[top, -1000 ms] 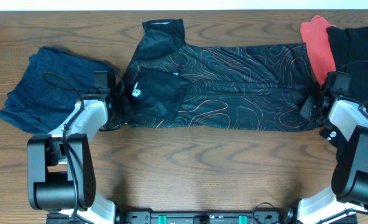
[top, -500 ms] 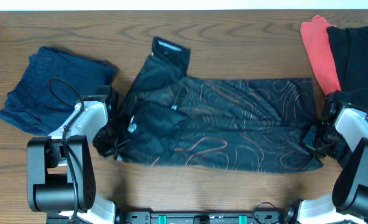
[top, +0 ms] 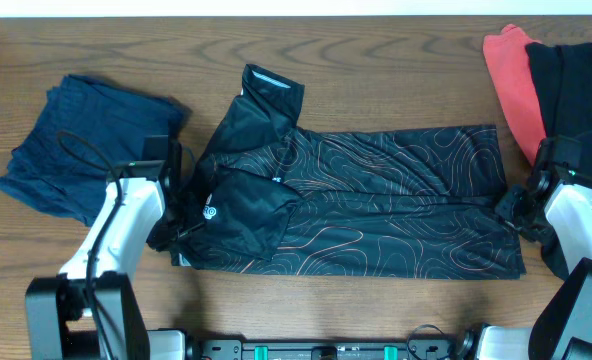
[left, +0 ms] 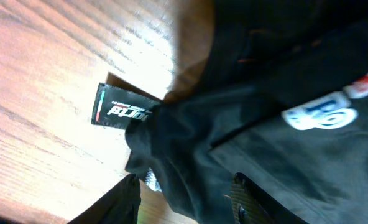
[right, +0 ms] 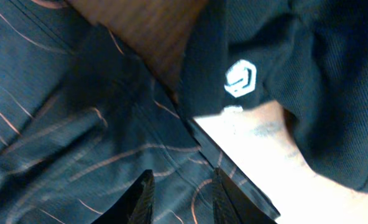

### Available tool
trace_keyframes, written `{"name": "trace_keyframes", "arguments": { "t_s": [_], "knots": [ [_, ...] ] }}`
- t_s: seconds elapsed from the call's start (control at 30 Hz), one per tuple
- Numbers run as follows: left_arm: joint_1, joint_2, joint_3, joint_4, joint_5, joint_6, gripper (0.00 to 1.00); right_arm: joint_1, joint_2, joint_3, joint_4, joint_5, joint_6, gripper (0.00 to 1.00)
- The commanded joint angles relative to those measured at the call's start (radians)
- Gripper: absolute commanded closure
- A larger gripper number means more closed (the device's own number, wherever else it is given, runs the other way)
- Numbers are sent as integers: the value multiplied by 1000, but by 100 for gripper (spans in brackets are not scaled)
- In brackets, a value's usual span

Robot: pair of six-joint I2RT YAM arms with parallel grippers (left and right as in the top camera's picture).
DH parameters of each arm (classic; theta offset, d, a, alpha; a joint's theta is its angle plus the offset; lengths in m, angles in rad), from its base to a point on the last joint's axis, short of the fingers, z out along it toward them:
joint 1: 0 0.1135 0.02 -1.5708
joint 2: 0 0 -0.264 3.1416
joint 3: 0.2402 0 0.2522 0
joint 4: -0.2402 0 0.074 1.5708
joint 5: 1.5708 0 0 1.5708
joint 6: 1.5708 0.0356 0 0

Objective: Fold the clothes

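The black jersey [top: 376,200] with thin orange contour lines lies spread flat across the table's middle, its collar end folded over at the left. My left gripper [top: 176,228] is at its left edge. In the left wrist view the fingers [left: 185,193] are apart, with a bunched fold of the jersey [left: 271,143] between them and wood showing beside it. My right gripper [top: 511,208] is at the jersey's right edge. In the right wrist view its fingers [right: 183,193] are apart over flat jersey cloth [right: 78,143].
A navy garment [top: 86,140] lies crumpled at the left. A red garment [top: 511,75] and a black one [top: 576,80] lie at the back right, the black one close behind my right arm. A black label [left: 122,109] sticks out of the jersey's edge.
The jersey has been pulled toward the table's front edge and now lies flatter. Both grippers moved toward the front with it.
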State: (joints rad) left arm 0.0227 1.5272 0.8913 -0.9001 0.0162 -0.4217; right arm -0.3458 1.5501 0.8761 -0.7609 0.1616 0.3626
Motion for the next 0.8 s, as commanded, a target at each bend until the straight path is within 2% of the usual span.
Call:
{"name": "trace_keyframes", "arguments": {
  "t_s": [0.0, 0.1, 0.17, 0.2, 0.43, 0.5, 0.53, 0.6, 0.63, 0.77],
  "knots": [
    [2, -55, 1, 8, 18, 3, 51, -6, -6, 6, 15, -20, -4, 70],
    [1, -95, 1, 19, 26, 2, 51, -6, 3, 5, 18, -20, -4, 68],
    [1, -116, 1, 23, 29, 2, 51, -6, 18, 3, 18, -24, -3, 57],
    [2, -121, 1, 23, 29, 3, 51, -6, 25, 1, 18, -27, -3, 55],
    [1, -132, 1, 23, 29, 3, 51, -6, 103, -2, 29, -39, 3, 55],
    [2, -132, 1, 23, 29, 2, 51, -6, 120, -2, 38, -39, 4, 60],
    [2, -132, 1, 23, 29, 2, 51, -6, 127, -2, 47, -43, 4, 68],
    [1, -132, 1, 23, 29, 2, 51, -6, 132, -2, 64, -47, 4, 92],
    [2, -132, 1, 23, 29, 2, 51, -6, 131, -2, 68, -47, 4, 99],
    [2, -132, 1, 23, 29, 2, 51, -6, 109, 11, 65, -68, 4, 99]
  ]
}}
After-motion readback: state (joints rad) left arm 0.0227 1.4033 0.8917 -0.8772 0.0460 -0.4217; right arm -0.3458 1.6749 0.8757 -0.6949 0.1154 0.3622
